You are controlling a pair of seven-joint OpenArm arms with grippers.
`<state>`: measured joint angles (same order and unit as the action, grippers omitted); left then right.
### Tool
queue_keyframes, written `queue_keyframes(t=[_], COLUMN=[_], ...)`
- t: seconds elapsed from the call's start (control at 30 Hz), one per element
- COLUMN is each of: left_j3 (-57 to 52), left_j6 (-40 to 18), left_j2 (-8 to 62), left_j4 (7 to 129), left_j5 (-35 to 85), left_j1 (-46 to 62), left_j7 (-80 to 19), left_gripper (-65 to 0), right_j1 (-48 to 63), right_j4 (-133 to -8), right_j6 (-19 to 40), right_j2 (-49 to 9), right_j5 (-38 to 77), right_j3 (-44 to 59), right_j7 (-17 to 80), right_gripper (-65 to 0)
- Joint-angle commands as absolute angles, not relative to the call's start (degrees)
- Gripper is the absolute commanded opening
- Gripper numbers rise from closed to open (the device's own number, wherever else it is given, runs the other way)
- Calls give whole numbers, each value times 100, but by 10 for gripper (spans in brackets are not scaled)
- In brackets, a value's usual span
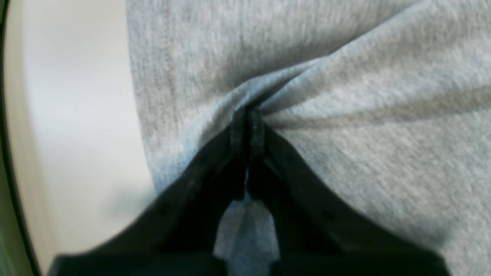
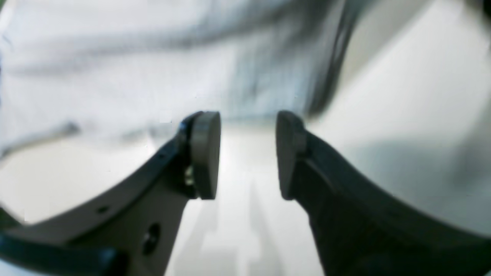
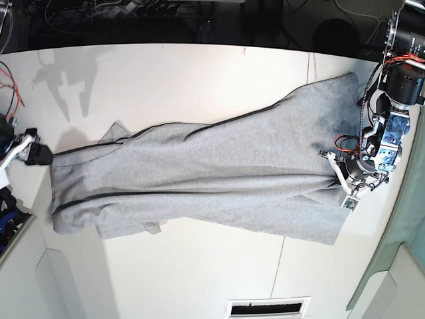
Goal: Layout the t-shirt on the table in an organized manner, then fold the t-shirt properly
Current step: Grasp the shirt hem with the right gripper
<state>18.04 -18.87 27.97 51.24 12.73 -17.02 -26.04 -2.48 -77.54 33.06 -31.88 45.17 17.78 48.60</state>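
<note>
The light grey t-shirt [image 3: 212, 179] lies stretched lengthwise across the white table [image 3: 199, 73], with long creases running through it. At its right end my left gripper [image 3: 334, 171] is shut on a pinch of the cloth. The left wrist view shows the t-shirt [image 1: 345, 153] puckering into the closed left gripper [image 1: 248, 119]. At the far left my right gripper [image 3: 40, 155] stands just off the shirt's edge. In the right wrist view the right gripper [image 2: 247, 153] is open with nothing between its pads [image 2: 207, 153], and the blurred t-shirt [image 2: 115, 76] lies just beyond them.
A thin seam line [image 3: 309, 73] crosses the table near its right side. A slotted vent [image 3: 265, 308] sits at the table's front edge. Cables and dark gear [image 3: 133, 10] line the back edge. Bare table [image 1: 76, 115] shows beside the held cloth.
</note>
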Motion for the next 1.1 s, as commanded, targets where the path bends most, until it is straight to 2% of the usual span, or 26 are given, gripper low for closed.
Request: queue_keyframes(t=[0.0,0.17,0.37,0.53,1.07], left_j3=[1811,1811,1811,1811,1811], left_j6=[-1870,-1870,-2088,-2084,-2084], left_j2=[2873,2873,2869,2871,2858], left_j4=[5078,5078,5078,5078,5078], left_j5=[1243,1441,1457,1455,1457], left_j1=[-1693,-1693,-1693,-1695,-1619], left_j7=[-3011,-3024,-3039,-3087,-3089], left_gripper=[-650,-650,-650,-650,-650], right_j1=[-108,657,701,604,-239], right_j4=[-7839,-7839,-7832,-7780,-6589], right_j6=[3343,3345,3336,3164,3127], right_j2=[-3315,-3072,-2268,-1837,-1496], right_j5=[4633,4331,3710,3146,2912], right_j3=[1837,1835,1789,1743,1680], right_j7=[4668,3918,3398,3037,2862], right_gripper=[-410,-410,-410,-410,-410])
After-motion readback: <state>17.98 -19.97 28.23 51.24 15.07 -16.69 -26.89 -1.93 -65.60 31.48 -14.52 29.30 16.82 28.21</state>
